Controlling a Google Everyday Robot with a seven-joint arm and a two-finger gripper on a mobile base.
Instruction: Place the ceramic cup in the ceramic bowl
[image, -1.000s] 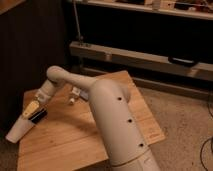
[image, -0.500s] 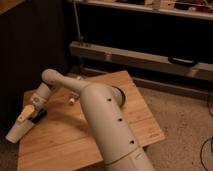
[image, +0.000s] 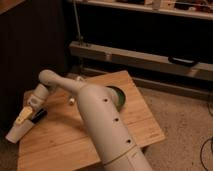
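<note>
Claw: the claw is low at the far left of the table, right at the upper end of the ceramic cup.
Claw state: it stands open, with a pale finger on the left. The pale one lies against or over the cup's upper end; from here I cannot tell whether it presses on it.
Ceramic cup: the ceramic cup is white with a black upper end, and tapered. It sits at the table's left edge, tilted, its length running from the claw down towards the lower left. Whether it rests on the wood or hangs just over the edge I cannot tell.
Ceramic bowl: the ceramic bowl is glossy green and sits on the right half of the table, well apart from the cup. The arm covers most of it, so only its right side shows.
Arm: the white arm rises thick from the bottom of the view, then bends left over the table and drops to the claw.
Small object: a small pale thing lies on the wood just beside the arm, between cup and bowl; too small to name.
Table: the table is light wood in planks.
Behind: a long grey rail runs across against a dark background.
Floor: speckled floor lies to the right.
</note>
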